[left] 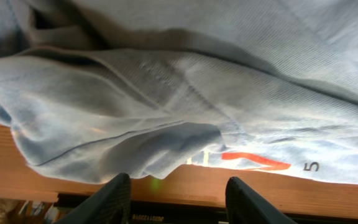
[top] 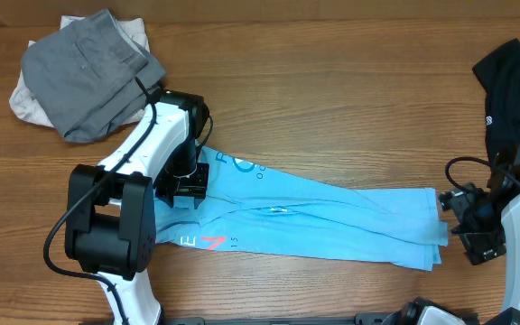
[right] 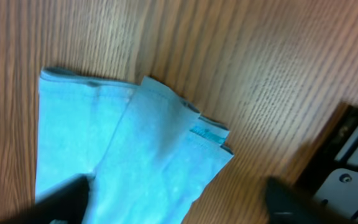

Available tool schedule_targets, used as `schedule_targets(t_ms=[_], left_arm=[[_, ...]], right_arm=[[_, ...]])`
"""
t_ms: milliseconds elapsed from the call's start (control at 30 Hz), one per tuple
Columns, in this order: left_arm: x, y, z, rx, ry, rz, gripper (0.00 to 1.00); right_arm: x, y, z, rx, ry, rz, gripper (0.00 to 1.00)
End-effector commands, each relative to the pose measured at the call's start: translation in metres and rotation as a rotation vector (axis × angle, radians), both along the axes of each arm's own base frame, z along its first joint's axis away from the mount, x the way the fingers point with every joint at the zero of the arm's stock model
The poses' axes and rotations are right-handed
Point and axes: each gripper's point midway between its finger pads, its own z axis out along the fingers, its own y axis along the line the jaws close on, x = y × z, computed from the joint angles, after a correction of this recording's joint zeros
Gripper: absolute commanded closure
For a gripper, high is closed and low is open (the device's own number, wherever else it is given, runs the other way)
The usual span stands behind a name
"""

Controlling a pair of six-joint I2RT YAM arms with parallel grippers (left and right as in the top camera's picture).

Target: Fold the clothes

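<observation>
T-shirt [top: 332,212], light blue, lying as a long folded band across the middle of the wooden bench [top: 332,90].
My left fingers [left: 114,199] stand apart at its printed end, clamping nothing. My right fingers [right: 67,196] are spread wide at the opposite end. A grey garment [top: 88,72] and a black garment [top: 517,81] lie near the far corners.

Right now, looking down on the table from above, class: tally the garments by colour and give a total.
light blue T-shirt: 1
grey garment: 1
off-white garment, partly under the grey one: 1
black garment: 1
Total: 4
</observation>
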Motion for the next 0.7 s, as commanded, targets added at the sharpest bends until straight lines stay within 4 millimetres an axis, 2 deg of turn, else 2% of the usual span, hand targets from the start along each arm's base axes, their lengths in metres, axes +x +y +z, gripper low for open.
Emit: schedule_targets(t_ms=[0,100,167,233,267,300,367,500,667], left_arm=[[0.007,-0.009,0.005,-0.048,-0.037,0.024,0.51],[0.010,-0.025,0.004,-0.142,-0.047,0.008,0.57],[0.012,-0.046,0.005,-0.256,-0.053,-0.009,0.67],[0.016,-0.067,0.005,-0.354,-0.075,-0.053,0.86],[0.018,-0.072,0.005,-0.368,-0.087,-0.060,0.94],[0.021,-0.078,0.004,-0.374,-0.103,-0.068,0.96],[0.023,-0.084,0.002,-0.367,-0.116,-0.066,0.96],[0.025,-0.086,-0.004,-0.335,-0.135,-0.040,0.96],[0.024,-0.065,-0.021,-0.251,-0.142,0.018,0.96]], right_arm=[[0.010,0.014,0.003,0.073,-0.073,0.074,0.02],[0.026,0.026,0.006,0.141,-0.158,0.178,0.11],[0.036,0.033,0.008,0.168,-0.206,0.230,0.27],[0.041,0.037,0.008,0.167,-0.220,0.250,0.51],[0.042,0.038,0.007,0.166,-0.222,0.260,0.59],[0.043,0.042,0.005,0.168,-0.221,0.276,0.68],[0.044,0.047,0.000,0.169,-0.221,0.299,0.81],[0.045,0.057,-0.024,0.175,-0.218,0.338,0.94],[0.039,0.060,-0.051,0.191,-0.190,0.337,0.96]])
